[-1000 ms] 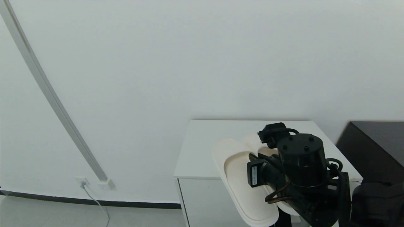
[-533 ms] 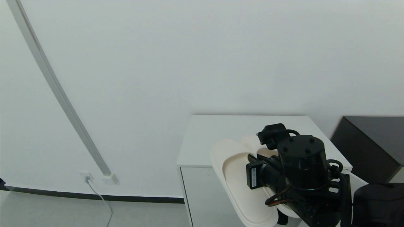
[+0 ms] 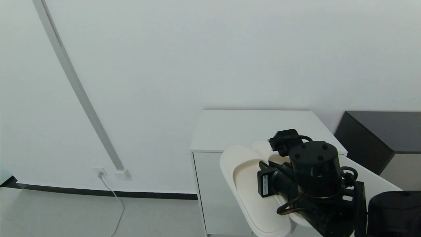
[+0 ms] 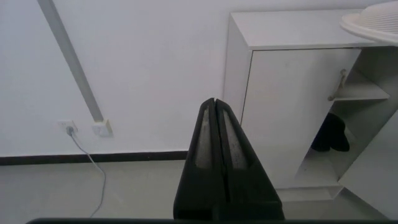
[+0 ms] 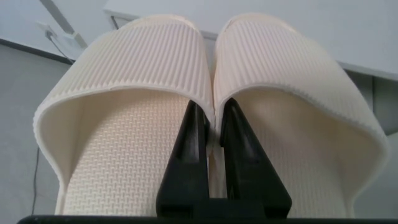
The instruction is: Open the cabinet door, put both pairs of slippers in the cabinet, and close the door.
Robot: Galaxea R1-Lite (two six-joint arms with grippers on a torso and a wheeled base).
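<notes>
A pair of cream slippers [image 3: 250, 184] hangs in front of the white cabinet [image 3: 253, 126], held side by side. My right gripper [image 5: 213, 115] is shut on the slippers' [image 5: 137, 81] inner edges, one finger inside each. The cabinet's right door [image 3: 371, 179] stands swung open. The left wrist view shows the cabinet [image 4: 292, 28] with its left door closed and its right half open. A shelf [image 4: 360, 93] sits inside, with a dark object [image 4: 329, 134] below it. My left gripper [image 4: 214, 109] is low and to the left of the cabinet, shut on nothing.
A black piece of furniture [image 3: 378, 138] stands right of the cabinet against the wall. A wall socket with a cable [image 3: 100, 172] and a grey cable duct [image 3: 75, 85] are on the wall at left. Bare floor [image 3: 82, 214] lies left of the cabinet.
The camera has moved: cabinet and wall have shifted up and to the right in the picture. The right arm and the slippers keep their place in the picture.
</notes>
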